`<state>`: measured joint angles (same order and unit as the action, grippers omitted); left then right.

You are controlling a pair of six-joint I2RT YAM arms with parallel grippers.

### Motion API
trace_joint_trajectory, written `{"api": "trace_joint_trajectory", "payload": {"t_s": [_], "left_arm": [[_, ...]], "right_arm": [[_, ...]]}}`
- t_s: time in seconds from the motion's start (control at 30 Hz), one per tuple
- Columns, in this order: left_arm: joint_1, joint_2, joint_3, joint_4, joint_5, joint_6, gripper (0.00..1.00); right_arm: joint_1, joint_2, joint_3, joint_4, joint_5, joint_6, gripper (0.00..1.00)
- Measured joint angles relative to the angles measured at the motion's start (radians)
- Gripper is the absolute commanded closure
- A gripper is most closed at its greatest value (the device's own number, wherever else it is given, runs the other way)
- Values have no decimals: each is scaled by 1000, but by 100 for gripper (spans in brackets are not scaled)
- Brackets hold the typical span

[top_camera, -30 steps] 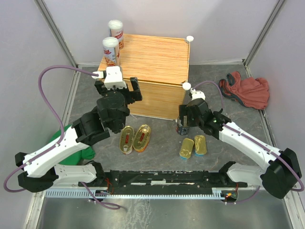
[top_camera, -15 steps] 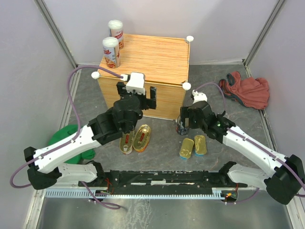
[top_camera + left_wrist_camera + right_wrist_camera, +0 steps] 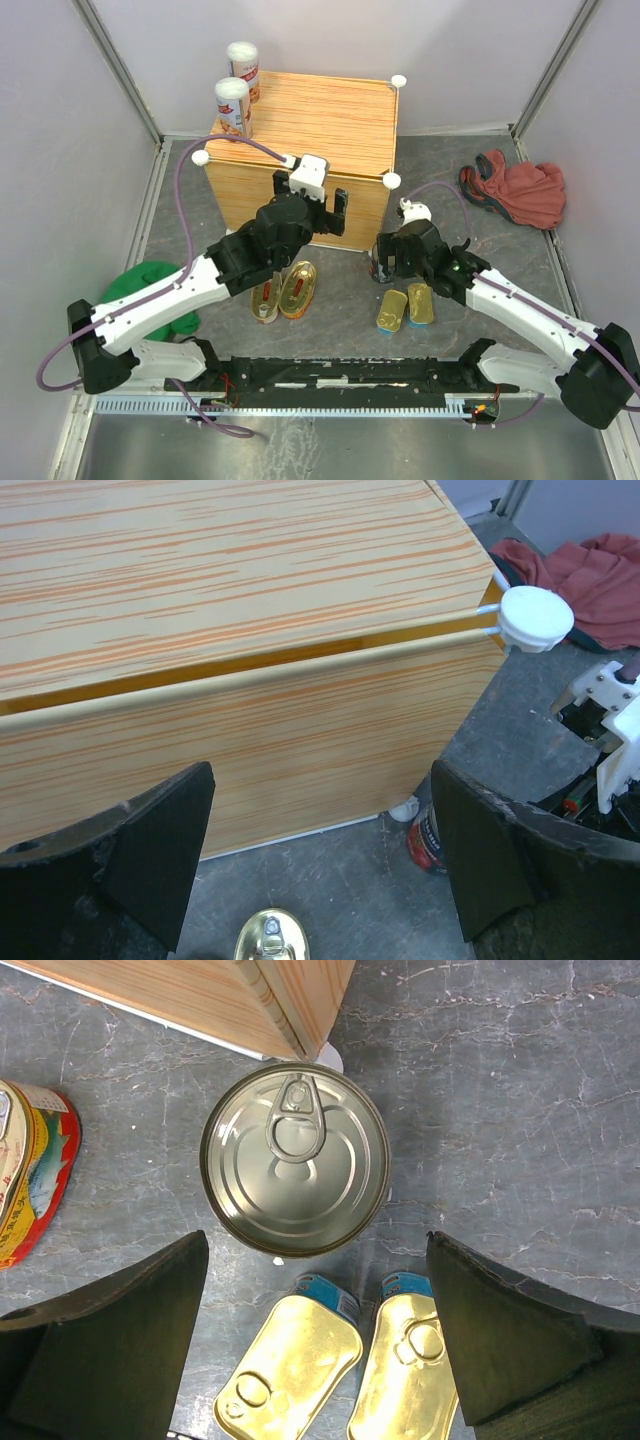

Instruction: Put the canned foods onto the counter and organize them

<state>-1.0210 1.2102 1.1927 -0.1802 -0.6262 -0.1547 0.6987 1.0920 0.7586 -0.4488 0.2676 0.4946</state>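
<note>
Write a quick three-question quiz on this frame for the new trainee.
1. True or false: the dark round tin already sits on the counter.
2. How many flat tins, oval tins plus rectangular tins, lie on the floor? A two, B four, C six.
3. Fill in: the open fingers hanging over the round tin belong to the ___ arm.
Key: 1 false, it stands on the floor by the counter's corner. 2 B. 3 right.
</note>
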Motion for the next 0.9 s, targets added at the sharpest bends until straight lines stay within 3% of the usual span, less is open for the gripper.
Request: {"api": "trace_joint_trajectory", "payload": {"t_s": [0.33, 0.9], "left_arm": [[58, 98, 0, 44, 140, 1, 6], [90, 240, 68, 131, 161, 1, 5]], "right_arm": [[2, 5, -6, 29, 4, 15, 2], [15, 7, -34, 45, 27, 41, 3]]}}
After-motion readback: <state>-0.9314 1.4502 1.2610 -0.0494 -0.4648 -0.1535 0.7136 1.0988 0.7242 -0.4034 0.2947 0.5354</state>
